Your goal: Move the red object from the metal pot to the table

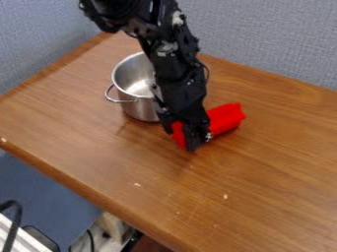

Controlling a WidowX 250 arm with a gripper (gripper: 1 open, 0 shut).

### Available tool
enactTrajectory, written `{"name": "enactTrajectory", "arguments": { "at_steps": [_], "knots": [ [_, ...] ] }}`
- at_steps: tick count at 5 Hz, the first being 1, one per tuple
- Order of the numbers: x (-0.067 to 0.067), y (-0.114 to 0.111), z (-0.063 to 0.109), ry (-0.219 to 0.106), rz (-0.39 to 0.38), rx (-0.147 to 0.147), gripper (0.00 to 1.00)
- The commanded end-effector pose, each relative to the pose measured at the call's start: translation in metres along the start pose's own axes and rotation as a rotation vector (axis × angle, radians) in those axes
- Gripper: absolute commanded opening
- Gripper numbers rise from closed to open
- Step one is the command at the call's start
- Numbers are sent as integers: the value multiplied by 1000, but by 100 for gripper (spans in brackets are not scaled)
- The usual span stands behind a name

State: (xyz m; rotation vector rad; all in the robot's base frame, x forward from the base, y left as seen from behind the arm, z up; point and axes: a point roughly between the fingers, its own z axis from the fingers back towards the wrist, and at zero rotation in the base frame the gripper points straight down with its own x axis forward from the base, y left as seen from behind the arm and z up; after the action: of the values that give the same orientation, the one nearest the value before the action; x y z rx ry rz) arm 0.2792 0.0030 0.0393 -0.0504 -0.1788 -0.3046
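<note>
The red object (226,119) lies low over the table (79,133), just right of the metal pot (134,89). My gripper (192,136) points steeply down at the block's near end, and its dark fingers stand on either side of that end, shut on it. The rest of the block sticks out to the right, slightly tilted. Whether the block touches the wood cannot be told. The pot stands upright behind and left of the gripper, its inside showing no contents, partly covered by the arm.
The tabletop's front edge (93,202) runs diagonally from the lower left to the bottom, with a drop to the floor beyond it. A blue-grey wall (39,39) backs the table. Bare wood lies in front of and right of the gripper.
</note>
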Motion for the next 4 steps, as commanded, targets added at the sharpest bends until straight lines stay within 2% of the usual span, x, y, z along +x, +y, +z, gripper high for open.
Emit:
{"name": "enactTrajectory", "arguments": {
  "at_steps": [1, 2, 3, 4],
  "knots": [
    [12, 8, 23, -31, 33, 36, 0],
    [20, 15, 45, -45, 75, 59, 0],
    [52, -7, 68, -122, -38, 10, 0],
    [66, -29, 54, -118, -137, -40, 0]
  ]
}}
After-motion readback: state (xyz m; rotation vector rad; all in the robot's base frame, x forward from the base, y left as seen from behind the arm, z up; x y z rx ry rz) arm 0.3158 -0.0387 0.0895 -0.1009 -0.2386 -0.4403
